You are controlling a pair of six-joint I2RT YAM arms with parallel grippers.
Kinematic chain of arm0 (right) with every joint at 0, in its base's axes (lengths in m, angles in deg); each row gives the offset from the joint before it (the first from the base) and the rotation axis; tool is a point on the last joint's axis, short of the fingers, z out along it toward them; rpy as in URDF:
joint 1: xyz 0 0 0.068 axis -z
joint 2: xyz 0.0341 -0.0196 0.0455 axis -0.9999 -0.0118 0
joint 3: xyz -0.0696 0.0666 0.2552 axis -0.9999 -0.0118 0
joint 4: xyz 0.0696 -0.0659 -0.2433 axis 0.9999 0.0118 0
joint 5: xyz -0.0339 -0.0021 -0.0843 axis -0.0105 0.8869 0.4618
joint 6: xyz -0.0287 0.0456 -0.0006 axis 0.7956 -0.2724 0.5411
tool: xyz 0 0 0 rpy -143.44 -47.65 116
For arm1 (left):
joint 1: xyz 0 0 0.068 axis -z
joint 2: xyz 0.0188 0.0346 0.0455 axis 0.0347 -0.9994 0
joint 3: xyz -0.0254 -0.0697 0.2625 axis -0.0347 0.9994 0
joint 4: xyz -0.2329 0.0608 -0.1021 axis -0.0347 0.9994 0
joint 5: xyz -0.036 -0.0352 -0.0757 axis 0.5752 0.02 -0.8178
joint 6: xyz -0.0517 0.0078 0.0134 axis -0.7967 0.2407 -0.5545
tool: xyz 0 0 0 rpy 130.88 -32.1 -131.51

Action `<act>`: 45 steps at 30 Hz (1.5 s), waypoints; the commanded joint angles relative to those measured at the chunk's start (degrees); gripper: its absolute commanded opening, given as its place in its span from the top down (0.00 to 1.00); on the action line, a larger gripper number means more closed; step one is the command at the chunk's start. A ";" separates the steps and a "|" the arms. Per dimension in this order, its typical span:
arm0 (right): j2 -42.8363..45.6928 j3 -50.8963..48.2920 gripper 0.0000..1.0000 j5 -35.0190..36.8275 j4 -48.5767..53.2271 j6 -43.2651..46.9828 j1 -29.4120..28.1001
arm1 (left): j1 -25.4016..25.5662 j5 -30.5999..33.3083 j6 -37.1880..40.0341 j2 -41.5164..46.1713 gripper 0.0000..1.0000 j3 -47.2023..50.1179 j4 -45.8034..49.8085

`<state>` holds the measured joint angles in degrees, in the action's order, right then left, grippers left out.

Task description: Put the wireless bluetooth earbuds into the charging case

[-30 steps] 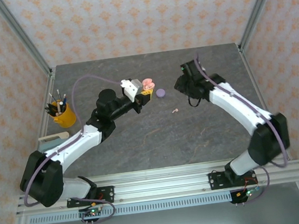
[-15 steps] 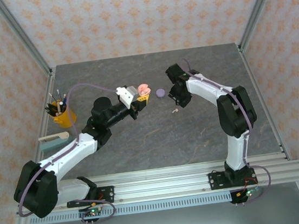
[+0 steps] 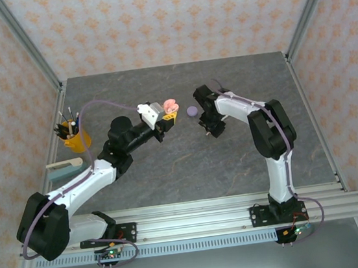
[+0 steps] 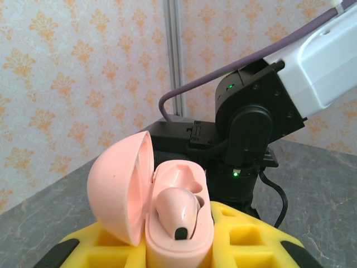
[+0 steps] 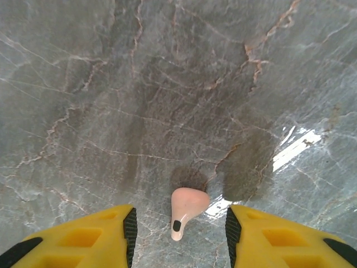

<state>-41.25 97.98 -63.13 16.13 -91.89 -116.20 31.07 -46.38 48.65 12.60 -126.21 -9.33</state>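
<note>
The loose pink earbud (image 5: 187,215) lies on the bench (image 5: 167,84) near its middle, a little toward the far edge. My right hand (image 5: 180,233) stands half-open astride it, touching nothing. My left hand (image 4: 178,247) is clamped on the open pink case (image 4: 120,192), held up close by, with the lilac case (image 3: 192,111) resting between the two hands. I judge the risk is the rounded bud squirting sideways or twisting as the pads close, leaving its stem skewed for the socket. The right wrist view gives me the bud, where from overhead the hand covers that spot. The left wrist view shows one earbud (image 4: 177,215) seated and one socket free.
</note>
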 commanded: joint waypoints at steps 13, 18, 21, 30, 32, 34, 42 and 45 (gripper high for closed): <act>-2.21 0.90 0.68 2.15 3.44 2.78 -0.03 | -0.92 0.59 0.06 0.51 1.00 0.46 -3.18; -2.21 1.14 0.76 2.25 4.32 7.77 0.07 | -0.89 0.68 -0.05 0.75 1.00 0.46 -3.05; -2.12 1.57 0.79 2.05 5.13 12.85 0.07 | -0.93 0.59 -0.07 0.85 1.00 0.37 -2.84; 1.05 -1.80 0.86 3.08 4.15 32.38 0.07 | -0.97 0.42 0.14 0.97 1.00 -0.68 -1.09; 1.52 -2.40 0.86 1.32 3.25 36.11 0.07 | -1.03 0.27 0.04 0.72 1.00 -1.16 -0.72; 1.21 -2.19 0.87 0.22 3.93 39.04 0.00 | -1.00 0.16 0.11 0.60 1.00 -1.56 -0.12; 1.08 -1.62 0.73 0.46 5.19 42.58 0.06 | -1.03 -0.06 0.12 0.02 1.00 -2.50 0.76; 1.92 -0.85 0.71 1.28 4.80 41.62 0.28 | -1.02 -0.11 0.12 -0.12 1.00 -2.83 1.11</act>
<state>-41.11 96.80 -63.30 19.61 -51.01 -116.17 30.70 -46.38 48.65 12.57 -126.47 -8.15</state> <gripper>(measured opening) 0.291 0.215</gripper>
